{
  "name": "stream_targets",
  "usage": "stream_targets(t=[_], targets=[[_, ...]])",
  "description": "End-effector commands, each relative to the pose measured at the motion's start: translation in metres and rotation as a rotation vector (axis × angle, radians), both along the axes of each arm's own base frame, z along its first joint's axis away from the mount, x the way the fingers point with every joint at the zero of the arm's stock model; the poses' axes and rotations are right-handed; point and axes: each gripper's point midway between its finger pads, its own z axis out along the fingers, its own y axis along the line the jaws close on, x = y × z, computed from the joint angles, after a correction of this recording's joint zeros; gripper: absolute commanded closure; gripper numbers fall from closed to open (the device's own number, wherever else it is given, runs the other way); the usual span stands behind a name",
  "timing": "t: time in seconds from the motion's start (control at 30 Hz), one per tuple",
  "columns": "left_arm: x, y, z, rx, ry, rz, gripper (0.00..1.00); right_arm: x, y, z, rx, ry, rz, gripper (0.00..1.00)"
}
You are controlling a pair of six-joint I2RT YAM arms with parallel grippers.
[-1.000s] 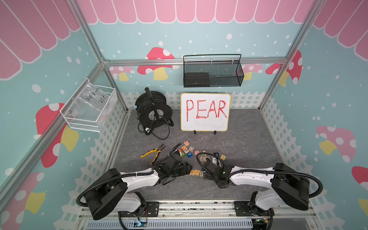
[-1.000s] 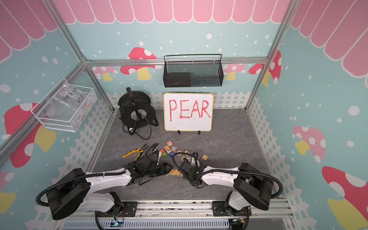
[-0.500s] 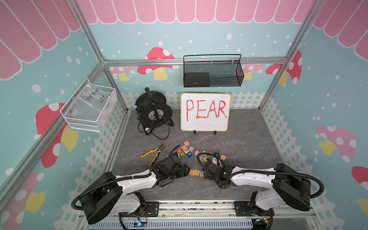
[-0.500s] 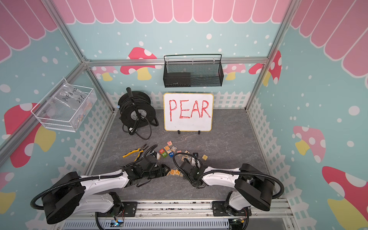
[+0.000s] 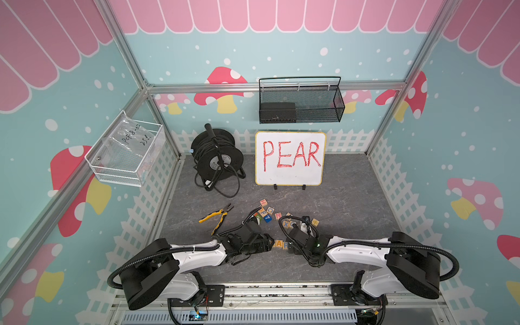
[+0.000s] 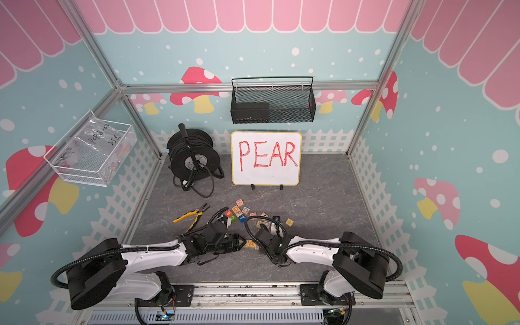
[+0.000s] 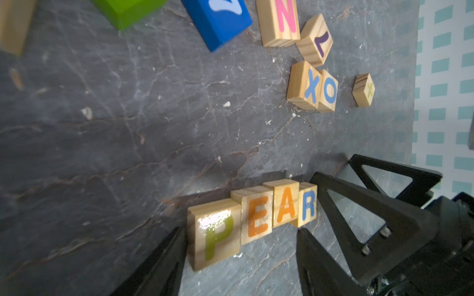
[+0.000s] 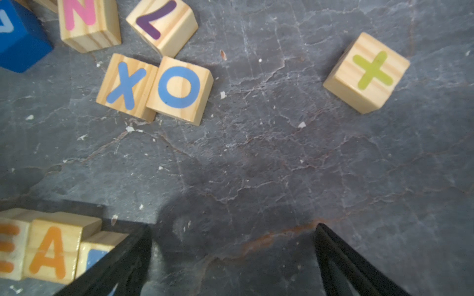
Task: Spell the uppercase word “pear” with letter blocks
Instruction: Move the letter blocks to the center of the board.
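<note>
Wooden cubes sit side by side in one row [image 7: 256, 217] on the grey mat [image 7: 115, 123], and their faces read P, E, A, R. The P block [image 7: 216, 235], lettered in yellow-green, sits inside the open jaws of the left gripper [image 7: 242, 238]. It is tight against one finger [image 7: 166, 264], while the other finger [image 7: 311, 264] stands well clear of it, so nothing is clamped. The E block [image 7: 256, 215] and the A block [image 7: 286, 205], both lettered in orange, follow just past those fingertips. The R block [image 7: 307, 205], lettered in blue, ends the row.

The right gripper [image 8: 233, 226] also has its jaws apart, with only bare mat between them. One of its fingers [image 8: 120, 264] lies just outside the R block and hides part of it. I cannot tell whether they touch.

In both top views the visible end of the row [image 5: 280, 244] [image 6: 251, 244] lies between the tips of the two grippers, which point at each other.

Beyond the right gripper's fingertips lie loose cubes. An X block [image 8: 127, 85] touches an O block [image 8: 179, 88]. An N block [image 8: 87, 23] lies just past them, next to a blue block [image 8: 18, 46]. A plus block [image 8: 368, 71] sits alone, out past the right gripper's other finger. Well beyond both sets of jaws, a whiteboard [image 5: 290, 158] stands with PEAR written on it in red.
</note>
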Motion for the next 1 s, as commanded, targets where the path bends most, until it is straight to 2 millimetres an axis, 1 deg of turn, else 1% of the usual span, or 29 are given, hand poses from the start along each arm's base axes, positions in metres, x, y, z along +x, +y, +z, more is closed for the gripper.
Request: stream_targets(t=[0.0, 0.23, 0.33, 0.57, 0.73, 0.87, 0.97], targets=[[-0.008, 0.006, -0.014, 0.042, 0.059, 0.017, 0.29, -0.047, -0.008, -0.043, 0.007, 0.245, 0.022, 0.0], [-0.006, 0.0, -0.014, 0.039, 0.059, 0.008, 0.29, -0.045, -0.005, -0.043, 0.009, 0.238, 0.029, 0.0], [-0.005, 0.001, -0.014, 0.048, 0.057, 0.008, 0.29, -0.044, -0.006, -0.043, 0.004, 0.234, 0.026, 0.0], [-0.003, 0.006, -0.01, 0.07, 0.035, 0.018, 0.29, -0.047, -0.014, -0.038, 0.013, 0.22, 0.007, 0.0], [-0.001, 0.01, -0.005, 0.08, 0.014, 0.024, 0.29, -0.054, -0.017, -0.036, 0.063, 0.223, 0.025, 0.0], [-0.001, 0.01, -0.003, 0.082, 0.01, 0.02, 0.29, -0.062, -0.01, -0.034, 0.127, 0.234, 0.073, 0.01], [-0.002, 0.01, -0.002, 0.082, 0.008, 0.016, 0.29, -0.069, -0.007, -0.035, 0.136, 0.253, 0.111, 0.0]])
